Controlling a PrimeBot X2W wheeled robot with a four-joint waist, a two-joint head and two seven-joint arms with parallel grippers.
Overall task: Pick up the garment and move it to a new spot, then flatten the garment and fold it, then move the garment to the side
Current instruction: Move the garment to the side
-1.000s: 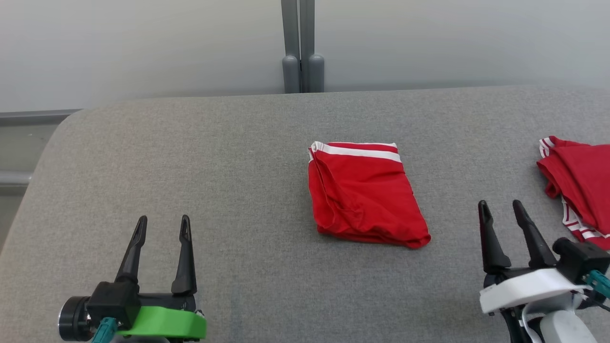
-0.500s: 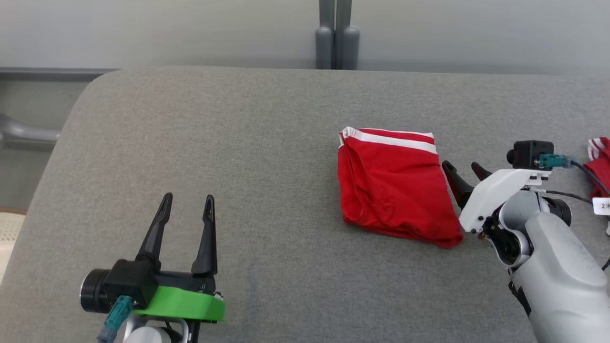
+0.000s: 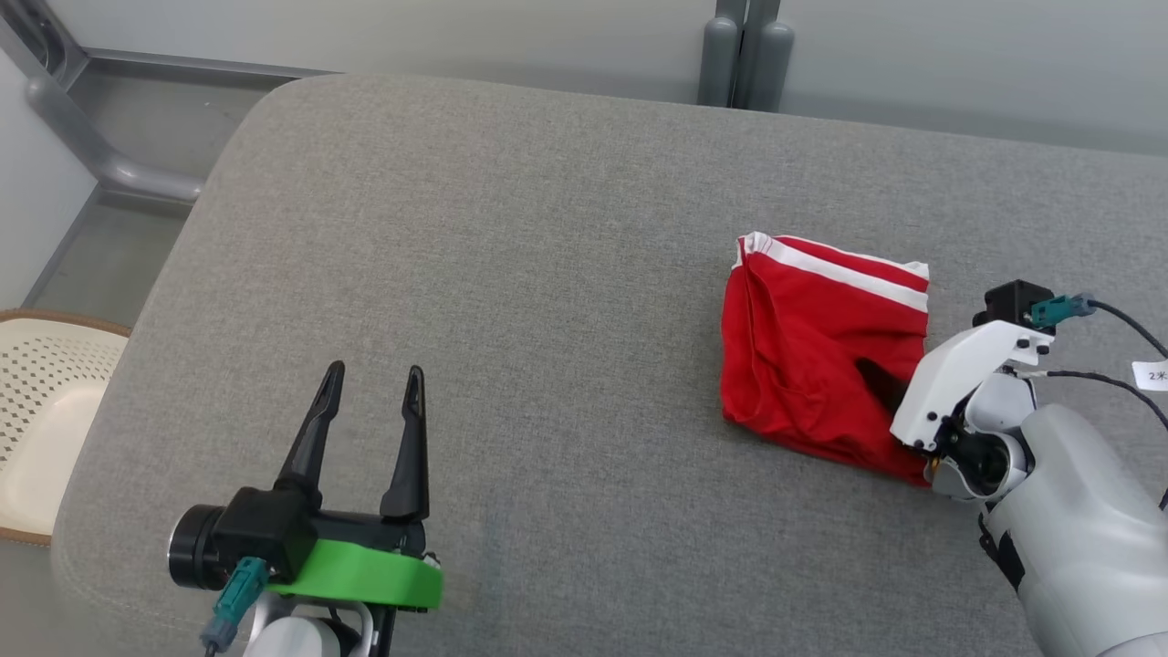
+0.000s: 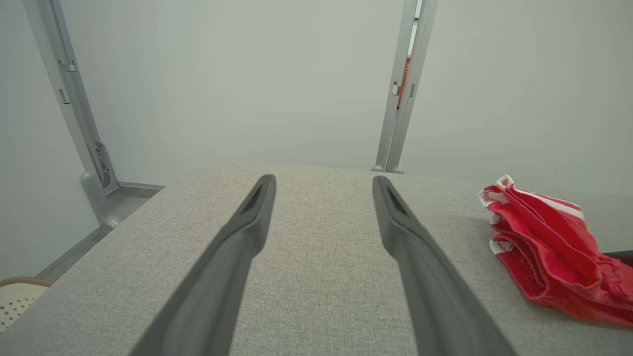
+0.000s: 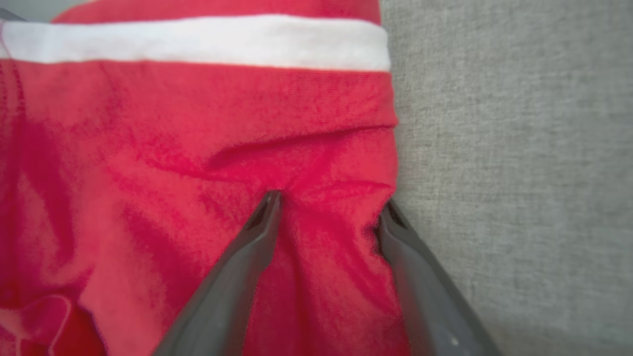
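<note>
Since half a second ago the right gripper (image 5: pixel 331 201) has come off the bare cushion beside the garment (image 3: pixel 803 365) and onto its right-hand edge; the head camera has also swung, so the shift of the whole picture is no move of the cloth. Jaws stand apart, not closed on anything. Both tips press into the red fabric with a raised fold between them, one finger well in on the cloth, the other right at its edge where the grey cushion (image 3: pixel 547 274) begins. The garment lies folded, its long axis running roughly straight ahead of the jaws, the white band across the far end beyond the tips. The grab turns on that fold between the fingers. My judgement: closing here takes the edge layers, perhaps not all of them. Left gripper (image 3: pixel 376 370) hangs well apart from the garment, jaws wide, nothing between them, so the right arm is far nearer. Pale basket (image 3: pixel 36 383) sits off the cushion's left end; contents cannot be told.
</note>
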